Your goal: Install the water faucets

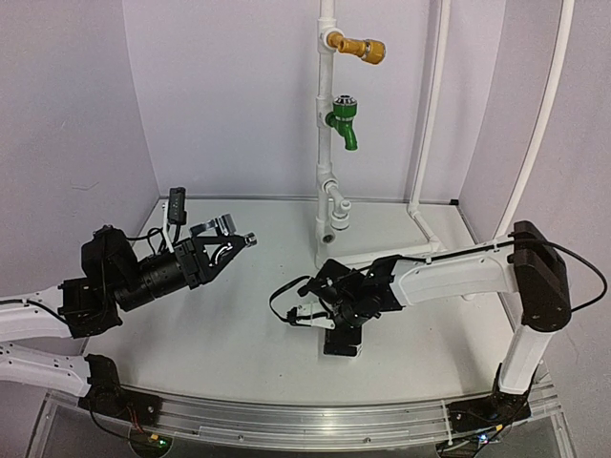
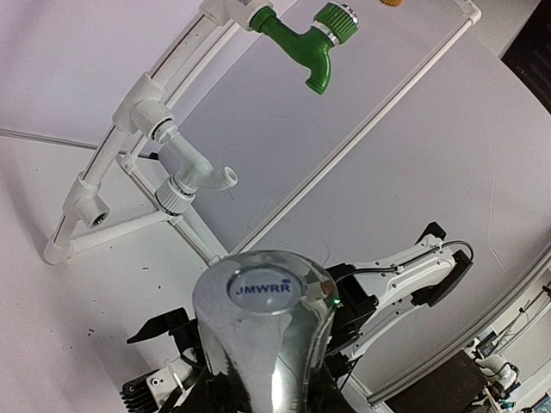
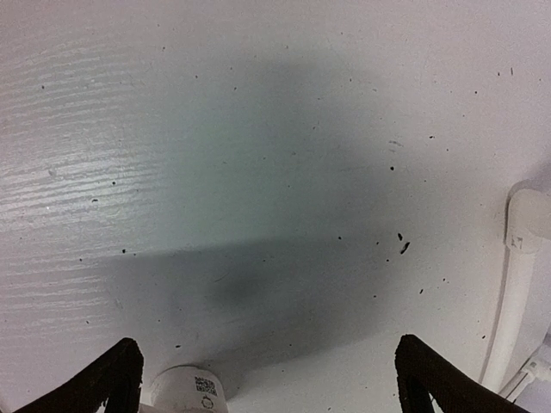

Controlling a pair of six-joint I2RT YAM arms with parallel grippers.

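Looking from above, the left tool [image 1: 234,236] hangs over the left part of the table [image 1: 239,334], and its fingers are clamped on the metal tap [image 1: 220,227]. The right tool [image 1: 298,312] is low over the middle of the table, with its fingers wide apart. A white pipe frame [image 1: 323,143] stands at the far edge and carries a yellow-brass tap [image 1: 363,46] and, under it, a green tap [image 1: 342,122].

From the left wrist, the metal tap fills the bottom centre, its round cap facing the camera; the pipe frame and the green tap are beyond it.

From the right wrist, the black fingertips [image 3: 116,379] hold nothing. The white fitting [image 3: 185,391] lies on the table just beside one fingertip; I cannot tell if they touch.
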